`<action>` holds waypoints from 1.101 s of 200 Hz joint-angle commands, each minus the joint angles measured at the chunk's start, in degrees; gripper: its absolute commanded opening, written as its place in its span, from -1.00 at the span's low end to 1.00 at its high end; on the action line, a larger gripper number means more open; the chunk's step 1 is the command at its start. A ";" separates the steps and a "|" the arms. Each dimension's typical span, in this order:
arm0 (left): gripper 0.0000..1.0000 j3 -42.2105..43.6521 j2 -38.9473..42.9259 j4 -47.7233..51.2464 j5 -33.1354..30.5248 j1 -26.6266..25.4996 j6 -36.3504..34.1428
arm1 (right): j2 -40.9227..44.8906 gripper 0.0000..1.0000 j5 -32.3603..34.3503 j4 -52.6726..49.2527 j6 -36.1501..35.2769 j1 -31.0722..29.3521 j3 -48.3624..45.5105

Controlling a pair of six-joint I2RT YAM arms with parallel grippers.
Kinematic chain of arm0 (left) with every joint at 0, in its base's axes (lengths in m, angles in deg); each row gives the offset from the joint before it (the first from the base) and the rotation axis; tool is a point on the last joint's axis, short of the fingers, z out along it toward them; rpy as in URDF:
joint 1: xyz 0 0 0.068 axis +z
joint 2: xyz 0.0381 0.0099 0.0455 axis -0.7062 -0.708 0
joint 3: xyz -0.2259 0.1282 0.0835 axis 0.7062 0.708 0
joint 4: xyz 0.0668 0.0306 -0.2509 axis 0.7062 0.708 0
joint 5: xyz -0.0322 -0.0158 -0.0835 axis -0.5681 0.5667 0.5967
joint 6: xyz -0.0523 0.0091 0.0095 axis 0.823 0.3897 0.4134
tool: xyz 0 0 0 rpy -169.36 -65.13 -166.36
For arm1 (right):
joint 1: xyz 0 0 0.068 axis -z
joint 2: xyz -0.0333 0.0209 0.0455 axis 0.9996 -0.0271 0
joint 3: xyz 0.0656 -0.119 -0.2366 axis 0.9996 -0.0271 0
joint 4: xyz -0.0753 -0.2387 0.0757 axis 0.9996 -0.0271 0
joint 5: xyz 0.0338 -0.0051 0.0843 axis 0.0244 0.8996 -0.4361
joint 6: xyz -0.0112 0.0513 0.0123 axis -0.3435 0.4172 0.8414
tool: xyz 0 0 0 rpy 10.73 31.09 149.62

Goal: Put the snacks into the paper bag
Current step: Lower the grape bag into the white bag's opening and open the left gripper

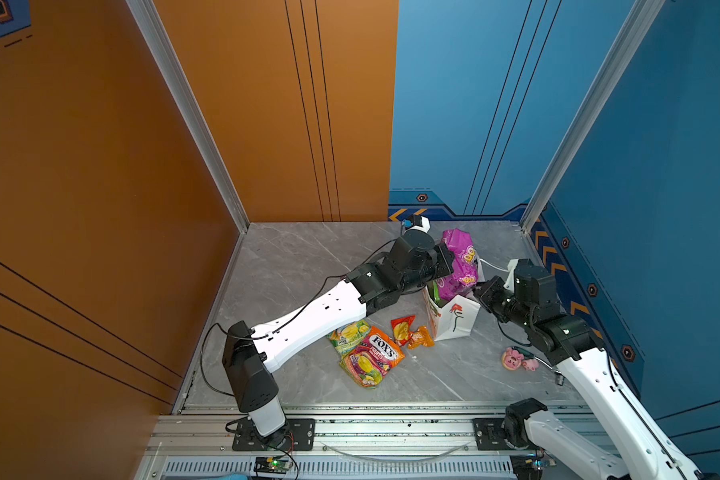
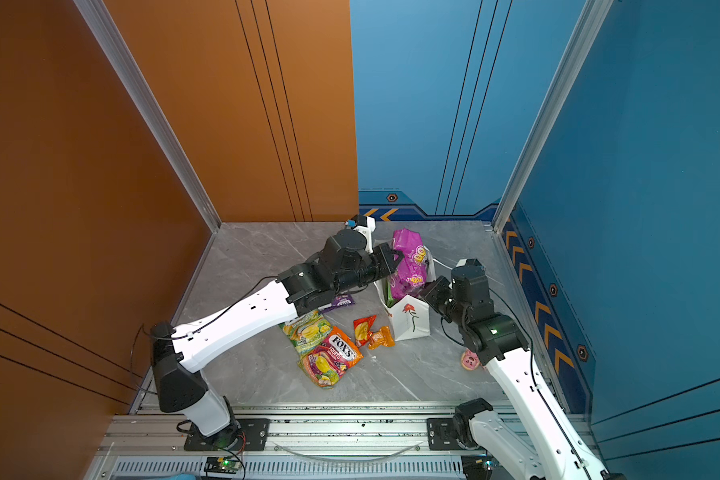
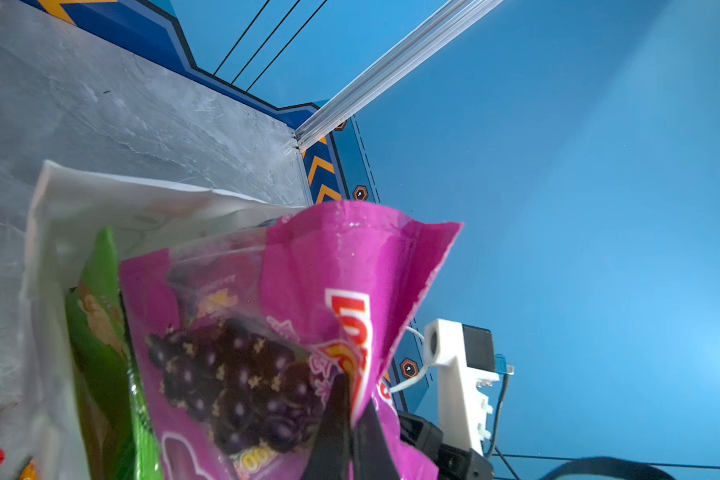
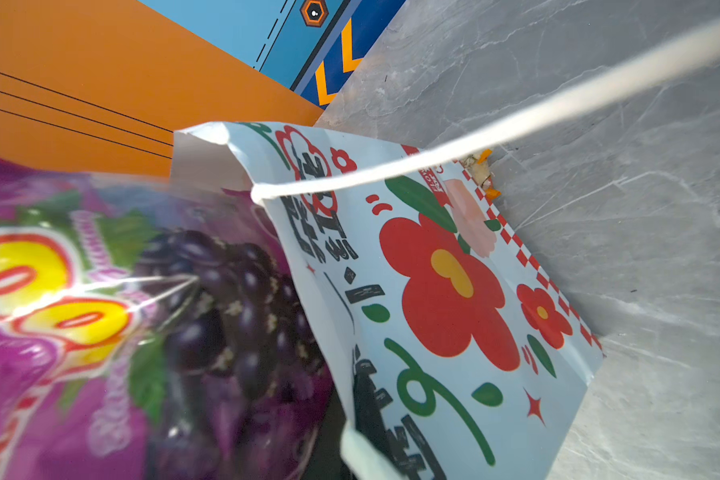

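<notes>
In both top views the white paper bag (image 1: 454, 322) (image 2: 410, 324) stands upright with a green bag (image 1: 436, 291) (image 3: 105, 332) inside. My left gripper (image 1: 452, 264) (image 2: 395, 262) (image 3: 352, 401) is shut on a purple grape bag (image 1: 460, 262) (image 2: 410, 262) (image 4: 100, 311), which sticks up out of the bag's mouth. The right gripper (image 1: 476, 291) (image 2: 427, 293) (image 4: 346, 440) is shut on the paper bag's rim (image 4: 454, 291). On the table lie two FOX'S bags (image 1: 377, 353) (image 1: 348, 334) and small red and orange packets (image 1: 402, 328) (image 1: 420, 337).
A second purple packet (image 2: 341, 301) peeks out from under the left arm. Pink pig toys (image 1: 512, 358) (image 2: 470, 359) lie beside the right arm. The paper bag's cord handle (image 4: 516, 124) stretches across the right wrist view. Walls close the table at the back and sides.
</notes>
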State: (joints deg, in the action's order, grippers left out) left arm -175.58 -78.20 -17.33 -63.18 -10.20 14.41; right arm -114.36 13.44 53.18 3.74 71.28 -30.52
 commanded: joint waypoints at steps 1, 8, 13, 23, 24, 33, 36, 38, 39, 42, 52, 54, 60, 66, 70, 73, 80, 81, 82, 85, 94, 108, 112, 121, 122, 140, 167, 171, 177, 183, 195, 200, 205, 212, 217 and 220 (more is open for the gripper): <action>-1.00 -1.73 4.48 -6.54 1.36 0.26 -0.70 | 1.06 -1.00 -0.15 1.86 -0.07 0.21 0.44; -1.00 -2.06 4.60 -6.14 1.37 0.26 -1.12 | 1.06 -1.00 0.34 1.32 -0.52 0.16 0.79; -1.00 -2.20 4.73 -5.85 1.37 0.25 -1.40 | 1.09 -1.00 0.74 0.88 -0.87 0.20 1.05; -1.00 -2.12 5.03 -5.36 1.17 0.36 -1.48 | 1.46 -1.00 1.61 0.13 -1.58 0.20 1.54; -1.00 -2.09 5.09 -5.35 1.14 0.37 -1.50 | 1.52 -1.00 1.66 0.10 -1.61 0.20 1.55; -1.00 -1.81 5.28 -5.21 0.78 0.32 -1.65 | 1.97 -1.00 2.35 -0.24 -2.11 0.19 1.74; -1.00 -1.72 5.37 -5.10 0.70 0.43 -1.76 | 2.09 -1.00 2.55 -0.39 -2.21 0.20 1.80; -1.00 -1.64 5.40 -5.03 0.68 0.43 -1.74 | 2.17 -1.00 2.64 -0.45 -2.20 0.16 1.81; -1.00 -1.63 5.41 -5.01 0.67 0.45 -1.72 | 2.23 -1.00 2.66 -0.45 -2.23 0.14 1.86; -1.00 -1.54 5.41 -4.99 0.68 0.46 -1.64 | 2.28 -1.00 2.67 -0.53 -2.31 0.19 1.85; -1.00 -1.10 5.41 -4.98 0.74 0.47 -1.47 | 2.44 -1.00 2.67 -0.49 -2.35 0.05 1.97; -1.00 -1.03 5.41 -4.94 0.71 0.47 -1.38 | 2.42 -1.00 2.67 -0.47 -2.35 0.03 1.99; -1.00 -0.77 5.28 -4.81 0.70 0.55 -1.10 | 2.47 -1.00 2.67 -0.46 -2.35 -0.06 2.08; -1.00 -0.49 5.32 -4.81 0.67 0.69 -0.90 | 2.42 -1.00 2.67 -0.47 -2.41 -0.19 2.08; -1.00 -0.20 5.22 -4.88 0.70 0.72 -0.77 | 2.40 -1.00 2.66 -0.54 -2.43 -0.27 2.09; -1.00 -0.05 5.20 -4.89 0.67 0.77 -0.72 | 2.38 -1.00 2.67 -0.47 -2.43 -0.32 2.15; -1.00 0.34 5.10 -4.98 0.80 0.80 -0.45 | 2.30 -1.00 2.67 -0.54 -2.52 -0.42 2.17; -1.00 0.37 5.08 -4.98 0.82 0.81 -0.46 | 2.29 -1.00 2.67 -0.55 -2.52 -0.46 2.17; -1.00 0.43 5.07 -4.98 0.88 0.81 -0.42 | 2.29 -1.00 2.67 -0.50 -2.52 -0.43 2.21; -1.00 0.55 4.86 -4.98 0.89 0.82 -0.27 | 2.29 -1.00 2.67 -0.55 -2.52 -0.49 2.24; -1.00 1.03 4.58 -5.26 1.32 1.15 0.20 | 2.29 -1.00 2.74 -0.47 -2.52 -0.51 2.23; -1.00 1.37 4.02 -5.49 1.81 1.32 0.66 | 2.30 -1.00 2.79 -0.47 -2.52 -0.63 2.25; -1.00 1.33 3.84 -5.51 1.89 1.27 0.74 | 2.28 -1.00 2.83 -0.40 -2.52 -0.68 2.28; -1.00 1.07 3.36 -5.51 2.22 1.34 0.74 | 2.29 -1.00 2.93 -0.29 -2.52 -0.85 2.20; -1.00 1.00 3.33 -5.51 2.28 1.30 0.75 | 2.29 -1.00 2.93 -0.29 -2.52 -0.89 2.23; -1.00 -0.54 2.05 -5.64 3.36 1.17 0.41 | 2.12 -1.00 3.37 -0.20 -2.52 -1.59 2.17; -1.00 -3.98 -0.18 -3.33 4.14 0.83 -0.58 | 1.94 -1.00 3.78 -0.19 -2.48 -2.34 2.17; -1.00 -3.82 -0.38 -3.31 4.11 0.82 -0.41 | 1.90 -1.00 3.83 -0.20 -2.52 -2.39 2.20; -1.00 -3.47 -0.57 -3.36 4.05 0.87 -0.01 | 2.07 -1.00 4.02 -0.36 -2.60 -2.36 2.33; -1.00 -3.04 -0.65 -3.54 4.04 0.84 0.28 | 2.24 -1.00 4.36 -0.54 -2.76 -2.35 2.43; -1.00 -1.42 -0.52 -4.24 3.84 0.93 0.79 | 2.51 -1.00 4.72 -0.73 -3.04 -2.34 2.55; -1.00 -0.80 -0.42 -4.56 3.75 0.90 1.03 | 2.62 -1.00 4.91 -0.82 -3.11 -2.39 2.57; -1.00 -0.18 -0.33 -4.78 3.67 1.11 1.15 | 2.72 -1.00 5.05 -0.90 -3.20 -2.35 2.69; -1.00 0.48 -0.18 -4.89 3.42 1.08 1.20 | 2.77 -1.00 5.15 -0.95 -3.27 -2.38 2.65; -1.00 1.01 -0.08 -4.89 3.34 1.07 1.36 | 2.82 -1.00 5.18 -1.03 -3.26 -2.28 2.64; -1.00 1.30 -0.01 -4.89 3.17 1.14 1.40 | 2.80 -1.00 5.14 -1.00 -3.31 -2.29 2.68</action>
State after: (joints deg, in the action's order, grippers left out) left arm -175.30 -79.64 -16.72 -60.40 -9.44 14.87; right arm -112.74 17.03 52.04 1.88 69.27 -30.21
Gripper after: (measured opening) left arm 0.044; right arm 0.048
